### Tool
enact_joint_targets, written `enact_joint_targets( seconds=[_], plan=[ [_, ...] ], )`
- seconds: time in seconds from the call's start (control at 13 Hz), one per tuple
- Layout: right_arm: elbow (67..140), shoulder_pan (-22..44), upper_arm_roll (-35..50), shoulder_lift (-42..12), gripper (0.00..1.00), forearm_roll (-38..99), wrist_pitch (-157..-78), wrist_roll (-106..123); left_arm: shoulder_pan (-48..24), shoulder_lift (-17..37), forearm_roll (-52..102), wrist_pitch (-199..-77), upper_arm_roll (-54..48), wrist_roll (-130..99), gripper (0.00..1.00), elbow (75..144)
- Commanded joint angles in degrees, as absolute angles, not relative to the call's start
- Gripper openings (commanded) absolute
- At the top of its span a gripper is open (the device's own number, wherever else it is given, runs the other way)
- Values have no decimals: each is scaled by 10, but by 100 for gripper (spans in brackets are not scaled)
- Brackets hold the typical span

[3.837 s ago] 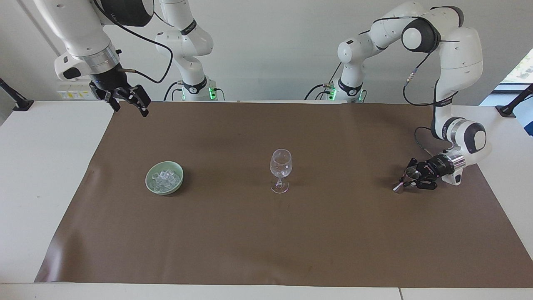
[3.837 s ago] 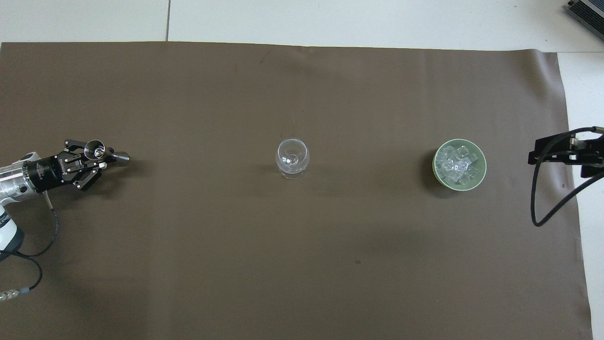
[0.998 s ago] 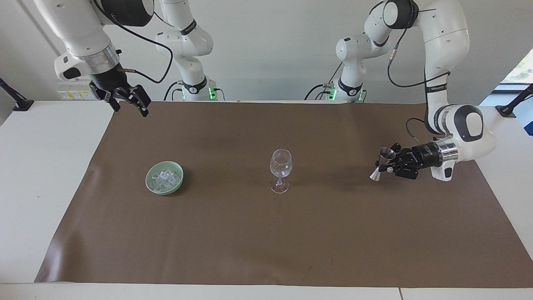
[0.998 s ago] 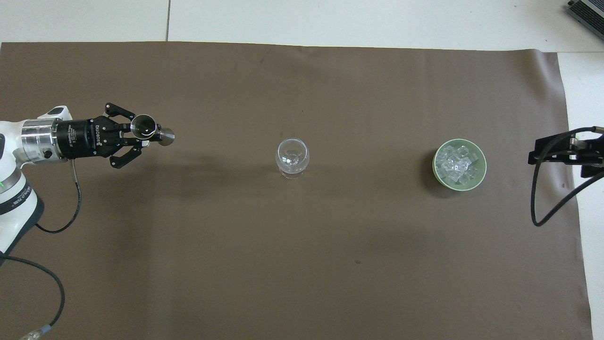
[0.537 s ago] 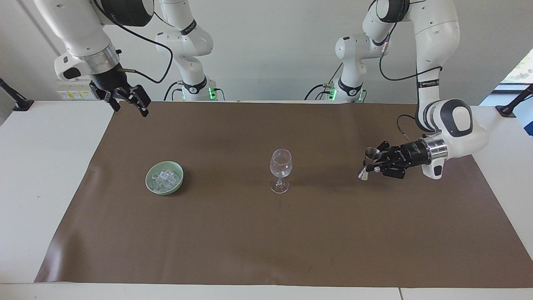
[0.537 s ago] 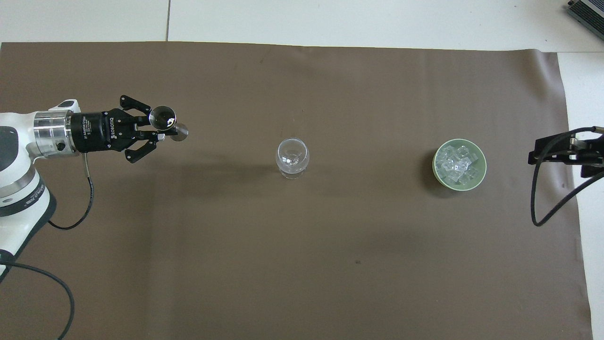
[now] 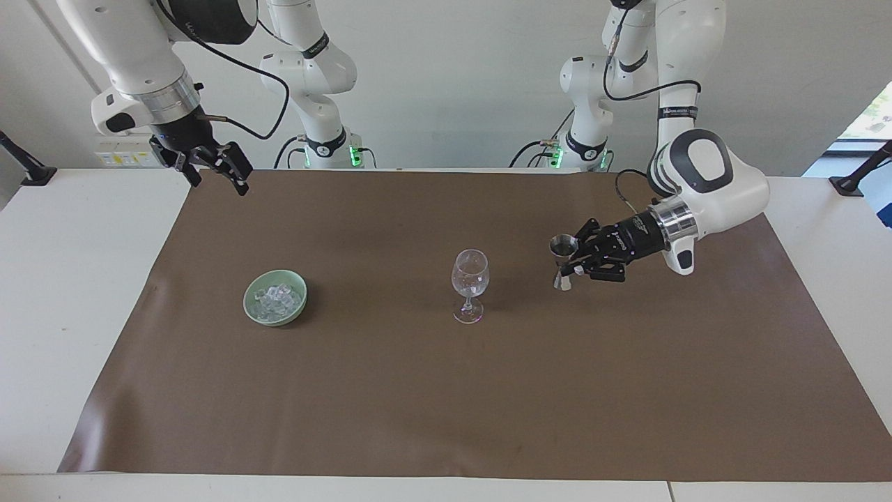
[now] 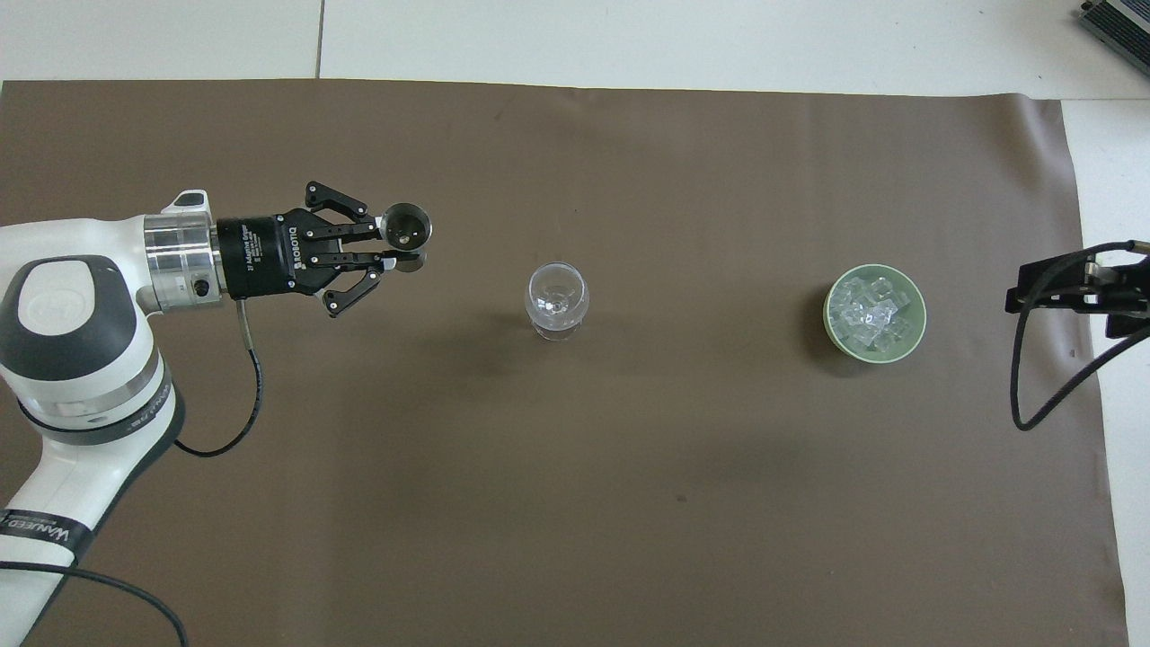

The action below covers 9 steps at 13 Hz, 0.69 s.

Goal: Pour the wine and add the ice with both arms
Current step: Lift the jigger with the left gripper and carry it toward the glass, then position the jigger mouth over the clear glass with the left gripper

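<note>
A clear stemmed wine glass (image 7: 470,275) (image 8: 557,296) stands upright mid-mat. My left gripper (image 7: 570,265) (image 8: 388,252) is shut on a small metal jigger (image 7: 563,259) (image 8: 404,226), held upright in the air beside the glass, toward the left arm's end, a short gap away. The wine is hidden. Ice (image 7: 277,298) (image 8: 867,312) fills a pale green bowl (image 7: 279,321) (image 8: 875,359) toward the right arm's end. My right gripper (image 7: 217,178) (image 8: 1051,292) hangs open and empty over the mat's edge beyond the bowl, where that arm waits.
A brown mat (image 7: 446,390) covers most of the white table. Black clamp mounts (image 7: 28,171) (image 7: 857,174) sit at both table ends near the robots. A grey device (image 8: 1119,22) lies at the table's farthest corner at the right arm's end.
My left gripper has lifted the jigger off the mat and carried it from the left arm's end toward the wine glass. The right arm, glass and bowl have not moved.
</note>
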<state>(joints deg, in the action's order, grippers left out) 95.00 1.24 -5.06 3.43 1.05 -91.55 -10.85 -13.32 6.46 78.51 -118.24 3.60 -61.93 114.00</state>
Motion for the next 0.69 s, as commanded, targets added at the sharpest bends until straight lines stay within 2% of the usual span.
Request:
enact_joint_targets(
  seconds=[0.0,0.31,0.61],
  plan=[
    [953,9,-50,39,100,24,-912,-98,-197,33,783,-1261,46,-656,0,1167],
    [953,9,-50,39,100,24,-912,-98,-274,19,755,-1357,46,-656,0,1179],
    [953,9,-50,39,100,24,-912,-98,-307,17,698,-1399,43,-657,0,1179]
  ],
)
